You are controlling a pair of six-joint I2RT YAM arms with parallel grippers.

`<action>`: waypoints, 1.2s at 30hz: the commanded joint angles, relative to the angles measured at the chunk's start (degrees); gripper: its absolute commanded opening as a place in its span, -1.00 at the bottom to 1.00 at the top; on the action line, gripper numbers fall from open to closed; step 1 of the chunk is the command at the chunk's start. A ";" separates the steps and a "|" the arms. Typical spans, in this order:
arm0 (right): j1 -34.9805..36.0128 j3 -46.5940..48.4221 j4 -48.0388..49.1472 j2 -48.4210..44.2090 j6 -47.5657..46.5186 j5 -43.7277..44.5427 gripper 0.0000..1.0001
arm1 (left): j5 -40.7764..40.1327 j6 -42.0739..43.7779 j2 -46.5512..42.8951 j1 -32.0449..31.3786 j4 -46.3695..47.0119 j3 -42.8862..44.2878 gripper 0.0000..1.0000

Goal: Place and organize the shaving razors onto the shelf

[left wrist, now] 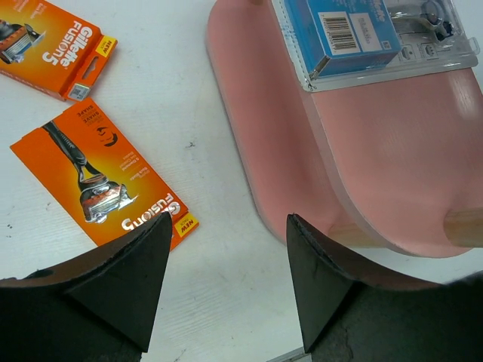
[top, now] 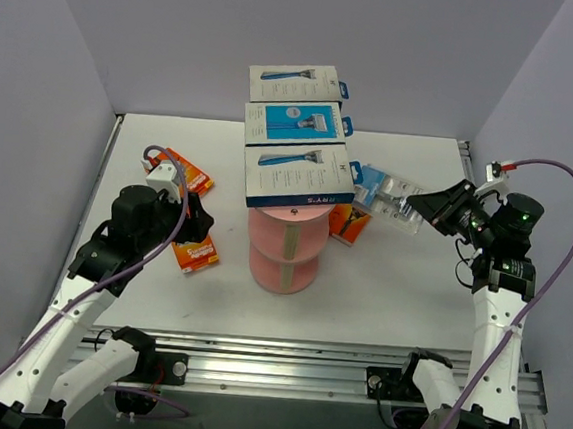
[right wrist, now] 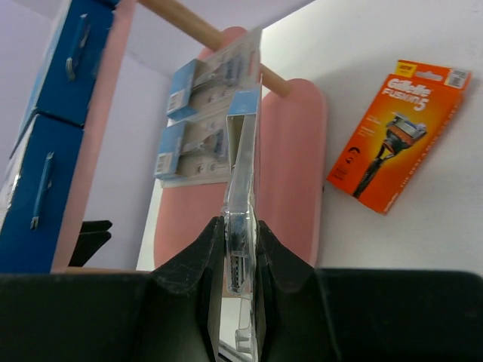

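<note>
- While the scene is being viewed from the top camera, a clear blister pack [top: 384, 193] is being gripped by the right gripper [top: 423, 204], just right of the pink shelf [top: 285, 260] and near its top tier. The pack's long axis is being pointed leftward at the shelf, so the right arm is being judged the nearer one for this placement. Three Harry's boxes [top: 298, 175] are being carried in a row on the top tier. The left gripper [top: 196, 217] is being shown over the table [top: 401, 285] beside two orange razor packs [top: 196, 255].
- From the left wrist, the fingers [left wrist: 128, 279] are being shown apart with nothing between them. An orange Fusion5 card [left wrist: 102, 181] is being seen flat on the table just ahead and left of them, with its long axis running diagonally.
- From the right wrist, the held pack is being seen edge-on and upright, pinched between both fingers. A pink lower tier [right wrist: 294, 166] is being seen directly beyond it, and an orange Gillette box [right wrist: 396, 136] is being seen on the table to its right.
</note>
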 commanded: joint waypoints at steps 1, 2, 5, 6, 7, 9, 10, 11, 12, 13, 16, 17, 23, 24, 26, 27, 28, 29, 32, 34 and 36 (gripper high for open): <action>1.00 -0.85 7.68 -1.79 3.57 -7.27 -1.00 | -1.36 1.43 -1.91 0.25 1.46 -0.39 0.41; 1.17 -1.20 8.30 -1.88 4.61 -7.71 -1.00 | -1.36 1.43 -1.91 0.25 1.28 -0.39 0.41; 1.70 -2.61 9.80 -2.41 5.94 -8.60 -1.00 | -2.67 1.52 -1.65 0.25 1.10 -0.39 0.41; 1.97 -2.70 9.71 -2.76 5.94 -8.68 -1.00 | -2.77 1.52 -1.47 0.25 1.02 -0.30 0.41; 2.05 -2.79 9.71 -2.94 6.12 -8.86 -1.00 | -2.86 1.52 -1.38 0.34 0.93 -0.30 0.41; 2.49 -2.96 9.71 -3.46 6.73 -9.03 -1.00 | -2.86 1.61 -1.21 0.34 0.93 -0.30 0.41; 2.67 -3.66 12.58 -3.64 7.43 -9.38 -1.00 | -2.86 1.61 -1.12 0.34 0.93 -0.30 0.41; 2.76 -4.19 13.66 -3.90 8.31 -10.17 -1.00 | -2.86 1.61 -0.94 0.34 0.84 -0.30 0.41; 2.76 -4.80 15.84 -4.25 10.14 -10.53 -1.00 | -2.86 1.61 -0.94 0.34 0.84 -0.30 0.41; 2.76 -5.50 17.08 -4.52 11.03 -10.88 -1.00 | -2.86 1.61 -0.85 0.34 0.84 -0.30 0.41; 2.93 -8.32 21.99 -5.13 14.54 -12.02 -1.00 | -2.68 1.69 -0.59 0.34 0.84 -0.22 0.41; 3.02 -9.11 23.50 -5.31 15.69 -12.37 -1.00 | -2.77 1.69 -0.59 0.34 0.84 -0.22 0.41; 3.81 -13.42 31.68 -5.22 20.80 -14.13 -1.00 | -1.98 1.78 -0.42 0.34 1.10 -0.30 0.41; 3.99 -13.86 31.95 -5.14 20.80 -14.22 -1.00 | -1.89 1.69 -0.41 0.34 1.19 -0.30 0.41; 4.86 -13.95 31.77 -4.96 20.01 -14.13 -1.00 | -1.89 1.78 -0.33 0.34 1.19 -0.30 0.41; 5.13 -13.95 31.69 -4.87 19.83 -14.13 -1.00 | -1.89 1.69 -0.33 0.34 1.19 -0.39 0.41; 5.57 -14.04 31.77 -4.70 19.57 -13.96 -1.00 | -1.89 1.69 -0.24 0.34 1.19 -0.39 0.41; 5.83 -14.12 31.77 -4.52 19.57 -13.96 -1.00 | -1.89 1.69 -0.24 0.34 1.28 -0.39 0.41; 7.58 -14.65 33.09 -3.91 19.92 -13.43 -1.00 | -1.89 1.69 -0.06 0.34 1.28 -0.30 0.41; 8.82 -15.18 34.84 -3.47 20.71 -12.65 -1.00 | -1.89 1.69 0.03 0.34 1.19 -0.39 0.41; 10.49 -15.53 36.68 -3.03 21.15 -12.20 -1.00 | -1.89 1.69 0.11 0.34 1.19 -0.39 0.41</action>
